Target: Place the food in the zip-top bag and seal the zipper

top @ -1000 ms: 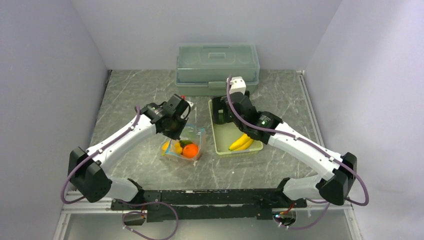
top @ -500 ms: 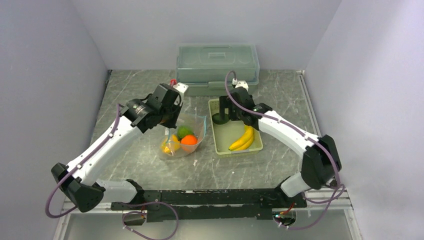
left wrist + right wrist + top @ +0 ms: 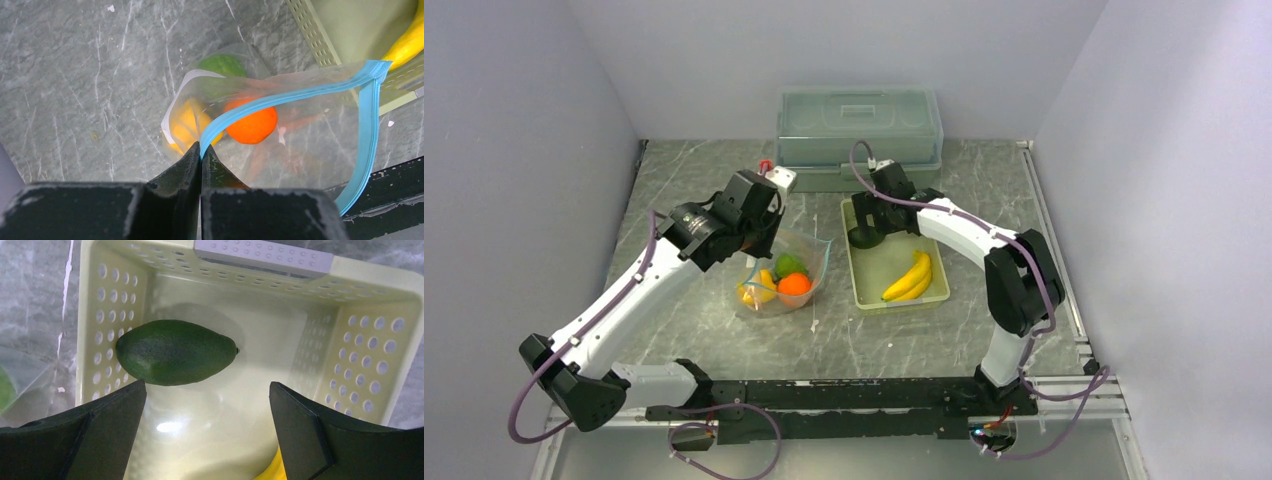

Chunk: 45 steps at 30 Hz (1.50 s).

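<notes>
**Bag (image 3: 786, 275) pinched at the rim, avocado (image 3: 175, 352) under open jaws**

Nearest the arm bases: bag down on the table (image 3: 874, 335), left of centre, mouth lifted and gaping. Already inside: orange ball (image 3: 252, 125), yellow pepper (image 3: 187, 122) right beside it, light green fruit (image 3: 222, 65) just behind. Zipper (image 3: 280, 97) unsealed, looping wide round the opening.

Left gripper (image 3: 201, 155) clamped tight on that teal strip, fingers fully closed with only the plastic between them, rim held up off the table.

Over to the right, just beside the bag: basket (image 3: 939, 295). Touching the bag or not, impossible to tell. Bananas (image 3: 911, 277) lying in its near half, nothing on them.

Further up, in the basket's far end: avocado on its side, close to the wall on the bag's side.

Right gripper (image 3: 207, 385) poised directly above it, spread wide, one finger off each end of the fruit. Nothing gripped, no contact to be seen.

At the very back, against the wall: green box (image 3: 859, 125), lid on.
</notes>
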### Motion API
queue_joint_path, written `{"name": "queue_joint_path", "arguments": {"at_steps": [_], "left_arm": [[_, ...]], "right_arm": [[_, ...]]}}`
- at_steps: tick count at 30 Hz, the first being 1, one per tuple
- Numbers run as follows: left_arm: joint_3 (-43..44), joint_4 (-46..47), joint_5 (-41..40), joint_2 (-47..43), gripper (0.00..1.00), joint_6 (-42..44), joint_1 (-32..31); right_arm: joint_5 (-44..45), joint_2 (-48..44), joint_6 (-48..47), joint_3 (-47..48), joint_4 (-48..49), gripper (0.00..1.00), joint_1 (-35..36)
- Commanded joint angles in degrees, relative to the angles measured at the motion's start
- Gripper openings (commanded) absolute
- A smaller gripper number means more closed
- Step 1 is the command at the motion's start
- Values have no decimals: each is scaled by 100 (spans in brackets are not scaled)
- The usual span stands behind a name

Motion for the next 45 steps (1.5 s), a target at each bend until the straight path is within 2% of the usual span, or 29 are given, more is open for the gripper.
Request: {"name": "queue_joint_path", "arguments": {"at_steps": [1, 9, 16, 22, 35, 45], "left_arm": [[-43, 207, -104, -52, 9, 117, -21], [-100, 276, -37, 40, 9, 105, -20], [-51, 268, -3, 91, 9, 96, -24], [-37, 253, 17, 100, 9, 92, -19], [3, 298, 136, 141, 8, 53, -23], [-69, 314, 199, 65, 8, -8, -17]], "right_arm": [[-286, 32, -574, 297, -39, 97, -26], [-936, 270, -146, 447, 148, 97, -44], [-398, 661, 243, 781, -39, 96, -46], [-57, 737, 152, 735, -202, 94, -44], [214, -53, 154, -133, -207, 93, -48], [85, -623, 700, -381, -58, 94, -42]]}}
